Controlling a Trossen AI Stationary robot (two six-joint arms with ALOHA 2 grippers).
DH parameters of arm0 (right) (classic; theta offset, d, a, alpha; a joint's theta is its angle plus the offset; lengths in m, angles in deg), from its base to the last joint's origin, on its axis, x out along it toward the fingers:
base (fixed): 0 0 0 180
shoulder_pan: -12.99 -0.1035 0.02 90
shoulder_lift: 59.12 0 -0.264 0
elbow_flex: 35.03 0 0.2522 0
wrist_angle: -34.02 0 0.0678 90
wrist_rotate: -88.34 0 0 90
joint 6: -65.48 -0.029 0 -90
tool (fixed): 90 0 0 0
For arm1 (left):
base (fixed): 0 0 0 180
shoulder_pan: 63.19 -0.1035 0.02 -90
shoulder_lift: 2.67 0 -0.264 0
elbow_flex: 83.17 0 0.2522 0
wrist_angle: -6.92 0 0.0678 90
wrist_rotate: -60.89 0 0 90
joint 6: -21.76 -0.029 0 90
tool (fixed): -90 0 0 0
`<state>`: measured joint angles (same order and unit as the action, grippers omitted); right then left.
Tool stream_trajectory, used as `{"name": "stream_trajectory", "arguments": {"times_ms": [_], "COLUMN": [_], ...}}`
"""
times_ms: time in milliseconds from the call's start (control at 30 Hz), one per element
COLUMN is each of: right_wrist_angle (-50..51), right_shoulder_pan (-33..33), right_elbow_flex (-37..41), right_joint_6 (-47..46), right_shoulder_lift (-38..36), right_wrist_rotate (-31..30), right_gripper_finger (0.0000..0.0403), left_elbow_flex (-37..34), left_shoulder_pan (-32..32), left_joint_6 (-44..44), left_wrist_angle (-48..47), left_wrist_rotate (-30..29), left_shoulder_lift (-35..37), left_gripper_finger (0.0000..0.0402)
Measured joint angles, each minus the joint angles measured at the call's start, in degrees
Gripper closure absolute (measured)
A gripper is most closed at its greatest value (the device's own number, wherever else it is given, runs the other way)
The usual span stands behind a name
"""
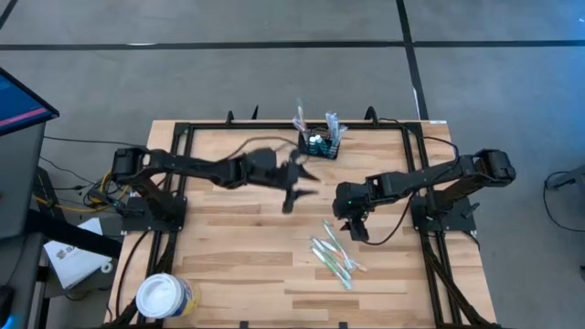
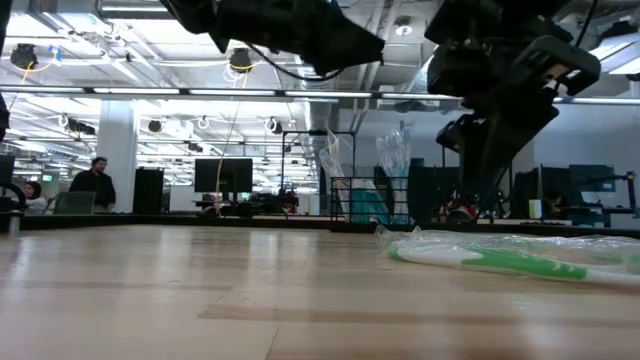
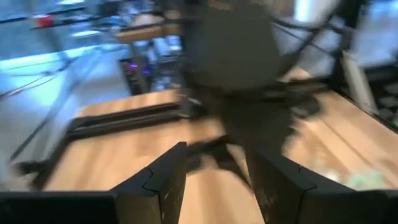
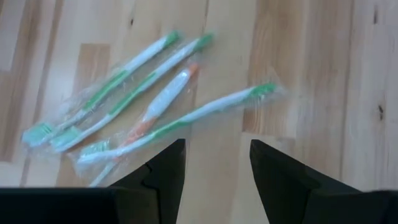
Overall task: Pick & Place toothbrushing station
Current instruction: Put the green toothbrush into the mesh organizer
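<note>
My left gripper (image 1: 297, 187) hangs over the table's middle, fingers (image 3: 163, 180) apart with bare wood between them, holding nothing; from it the toothbrushing station (image 1: 321, 143), a black wire-mesh caddy with wrapped items standing in it, sits at about one o'clock near the table's far edge; my right gripper (image 1: 356, 227) hovers right of centre, fingers (image 4: 166, 163) apart and empty, touching nothing; the wrapped toothbrushes (image 4: 146, 112) lie loose on the wood at roughly seven o'clock from it; a round white tub (image 1: 164, 297) stands at the near left corner.
</note>
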<state>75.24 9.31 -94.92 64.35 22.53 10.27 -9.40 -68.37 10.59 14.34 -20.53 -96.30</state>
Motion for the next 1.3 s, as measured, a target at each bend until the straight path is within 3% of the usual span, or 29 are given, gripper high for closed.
{"name": "stream_trajectory", "arguments": {"times_ms": [267,633,1133,1300], "right_wrist_angle": [2.07,3.05,3.38,1.04], "right_shoulder_pan": [1.93,-1.79,-13.44,-15.89], "right_elbow_flex": [0.00,0.04,0.06,1.23], "right_joint_6": [-0.02,-4.40,-23.62,-30.31], "right_shoulder_lift": [0.00,0.00,0.17,0.17], "right_wrist_rotate": [-2.97,-2.84,-2.95,-5.81], "right_gripper_finger": [0.0233,0.0233,0.0233,0.0233], "left_elbow_flex": [-0.04,-0.04,-0.04,-0.04], "left_shoulder_pan": [6.98,7.88,7.86,7.86], "left_joint_6": [-4.04,-3.56,-3.55,-3.53], "left_wrist_angle": [-0.60,-0.91,-1.20,-1.22], "left_wrist_rotate": [0.97,0.93,0.92,0.91], "left_shoulder_lift": [-1.73,-3.24,-3.25,-3.25], "left_gripper_finger": [0.0243,0.0243,0.0243,0.0243]}}
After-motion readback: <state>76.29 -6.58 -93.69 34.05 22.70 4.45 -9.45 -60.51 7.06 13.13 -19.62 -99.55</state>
